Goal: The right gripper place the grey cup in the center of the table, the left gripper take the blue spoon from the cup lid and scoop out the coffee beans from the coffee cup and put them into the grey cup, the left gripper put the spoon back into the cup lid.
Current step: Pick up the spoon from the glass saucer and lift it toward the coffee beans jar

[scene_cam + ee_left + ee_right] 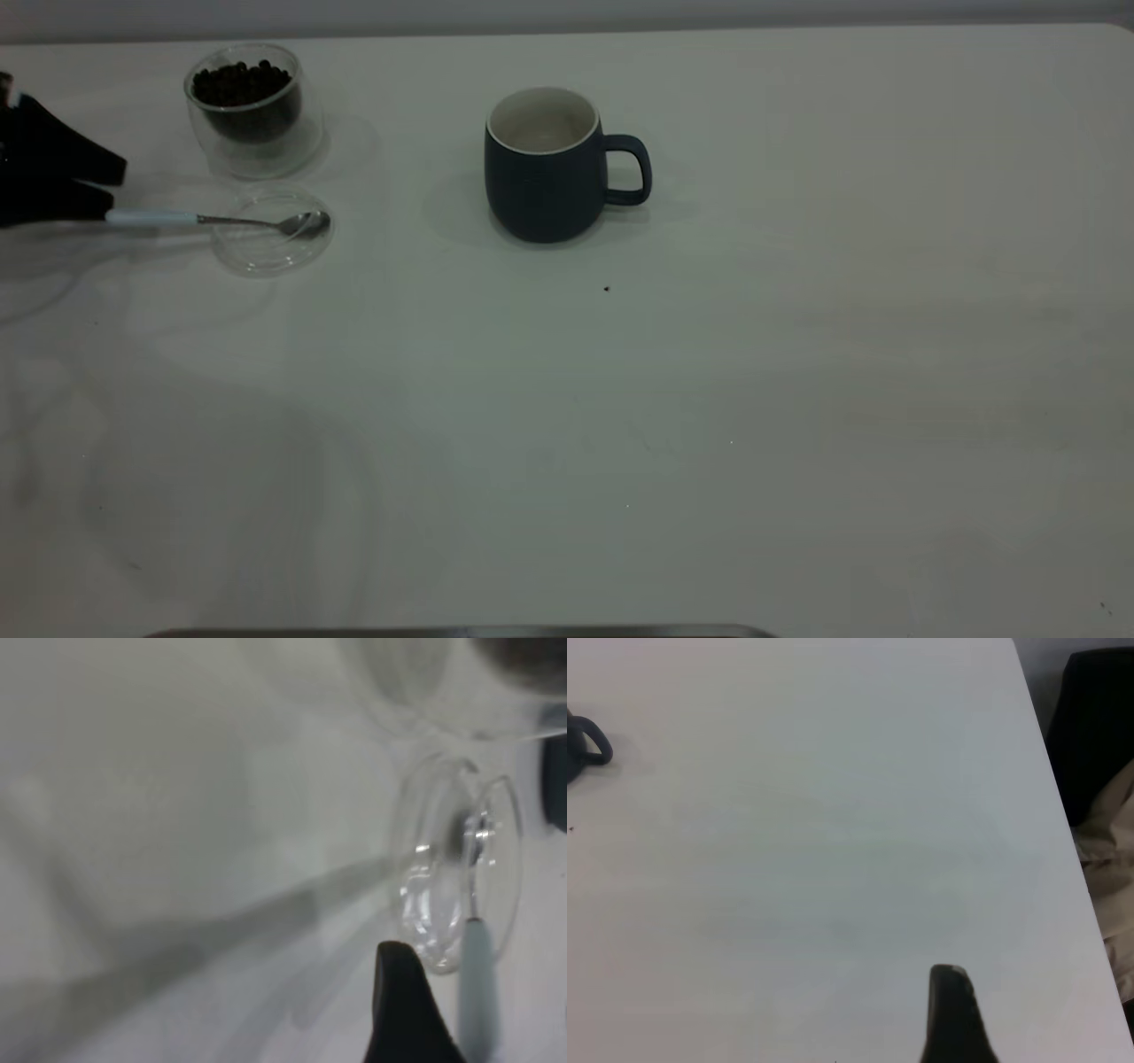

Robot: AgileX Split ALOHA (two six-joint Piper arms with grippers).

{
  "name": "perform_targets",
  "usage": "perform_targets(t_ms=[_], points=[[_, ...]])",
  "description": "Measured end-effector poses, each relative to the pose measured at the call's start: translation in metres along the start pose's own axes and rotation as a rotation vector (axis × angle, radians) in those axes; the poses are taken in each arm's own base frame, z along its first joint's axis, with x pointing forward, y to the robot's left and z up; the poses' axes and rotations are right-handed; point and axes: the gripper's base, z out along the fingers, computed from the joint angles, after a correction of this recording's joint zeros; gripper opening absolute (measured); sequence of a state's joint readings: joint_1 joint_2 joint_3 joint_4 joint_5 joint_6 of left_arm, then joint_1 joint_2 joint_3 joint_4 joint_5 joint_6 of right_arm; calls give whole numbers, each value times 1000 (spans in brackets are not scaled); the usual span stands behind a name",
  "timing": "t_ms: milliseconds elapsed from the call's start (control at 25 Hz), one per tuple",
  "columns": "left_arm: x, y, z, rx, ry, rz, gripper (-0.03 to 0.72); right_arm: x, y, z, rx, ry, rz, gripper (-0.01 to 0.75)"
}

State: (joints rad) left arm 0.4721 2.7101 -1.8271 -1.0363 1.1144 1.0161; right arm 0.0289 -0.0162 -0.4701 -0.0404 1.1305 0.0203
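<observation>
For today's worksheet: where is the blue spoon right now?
Exterior view, left side: the blue spoon rests with its bowl in the cup lid, before the coffee cup.

No readable text, labels, brands, numbers or signs in any view. Grey cup [542, 177]: plain glaze, no mark. Coffee cup [252, 108] and cup lid [270, 232]: clear, unprinted. Blue spoon [213, 219]: handle bare. Table [709, 399]: only tiny dark specks, none of them lettering.
</observation>
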Motion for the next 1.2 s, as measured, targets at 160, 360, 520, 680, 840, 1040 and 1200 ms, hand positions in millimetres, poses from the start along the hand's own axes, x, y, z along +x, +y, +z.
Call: perform_targets(t_ms=[160, 360, 520, 680, 840, 1040, 1200], points=[[0, 2, 1, 4, 3, 20, 497, 0, 0, 0, 0, 0, 0, 458], [3, 0, 1, 24, 30, 26, 496, 0, 0, 0, 0, 0, 0, 458], [9, 5, 4, 10, 76, 41, 496, 0, 0, 0, 0, 0, 0, 458], [13, 10, 9, 18, 81, 32, 496, 0, 0, 0, 0, 0, 0, 458], [11, 10, 13, 46, 46, 33, 496, 0, 0, 0, 0, 0, 0, 458], [9, 6, 23, 65, 46, 44, 496, 0, 0, 0, 0, 0, 0, 458], [9, 2, 28, 69, 56, 54, 496, 0, 0, 0, 0, 0, 0, 458]])
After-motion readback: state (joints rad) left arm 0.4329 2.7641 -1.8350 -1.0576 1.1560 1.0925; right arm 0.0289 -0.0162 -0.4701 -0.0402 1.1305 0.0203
